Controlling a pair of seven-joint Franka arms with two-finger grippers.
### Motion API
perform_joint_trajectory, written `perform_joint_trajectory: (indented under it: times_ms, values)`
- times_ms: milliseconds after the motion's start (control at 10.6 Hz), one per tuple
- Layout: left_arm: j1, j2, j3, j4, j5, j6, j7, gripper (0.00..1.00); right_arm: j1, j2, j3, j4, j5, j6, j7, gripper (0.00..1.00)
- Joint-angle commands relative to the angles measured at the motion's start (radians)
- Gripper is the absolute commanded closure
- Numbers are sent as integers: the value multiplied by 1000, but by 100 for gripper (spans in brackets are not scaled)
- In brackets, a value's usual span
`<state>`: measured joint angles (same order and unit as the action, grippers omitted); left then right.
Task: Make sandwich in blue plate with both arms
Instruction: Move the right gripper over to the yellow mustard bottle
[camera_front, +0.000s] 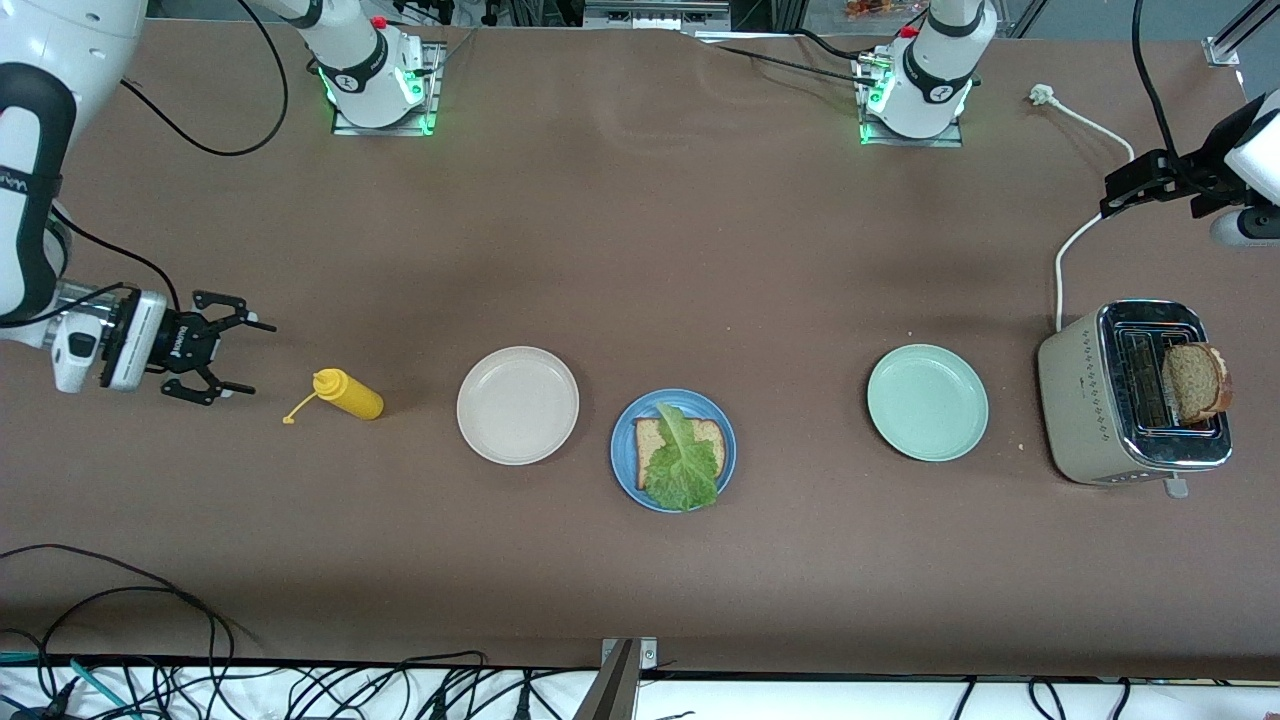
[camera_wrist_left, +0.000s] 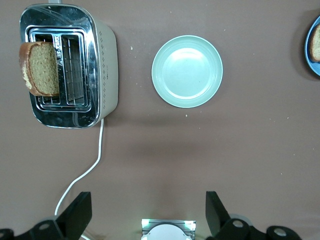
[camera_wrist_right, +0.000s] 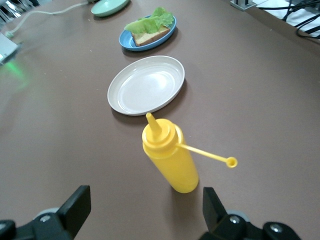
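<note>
Sandwich half built: blue plate (camera_front: 623, 468) mid-surface carries one bread slice (camera_front: 652, 436) with lettuce (camera_front: 684, 465) on top; no top slice yet. Second slice (camera_front: 1192, 382) stands in the toaster (camera_front: 1090, 415) at the left arm's end. Left hand (camera_wrist_left: 145, 215) is over that end, fingers apart, empty. Right hand (camera_front: 228, 360) is moving toward the mustard bottle (camera_front: 350, 393), fingers apart, empty. Likely next: right hand reaches the mustard bottle and grips it.

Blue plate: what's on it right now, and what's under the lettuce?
On the blue plate: one bread slice with a lettuce leaf lying over it. The leaf covers much of the slice, so what sits beneath it can't be seen. No top slice yet.
</note>
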<state>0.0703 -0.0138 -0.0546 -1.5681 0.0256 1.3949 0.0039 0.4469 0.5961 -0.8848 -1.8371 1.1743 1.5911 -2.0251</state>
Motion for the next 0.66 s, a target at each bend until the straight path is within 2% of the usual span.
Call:
perform_joint_trajectory:
  times_ms: [0,282,565]
  values:
    - [5,9,-7,26,11,-19,-8,0,-161,20,139,18,25,-43,-92,1]
    - [3,9,-7,26,11,-19,-9,0,-261,51,249,18,56,-45,-148,1]
    - [3,9,-7,26,11,-19,-8,0,-272,105,273,19,122,-62,-233,1]
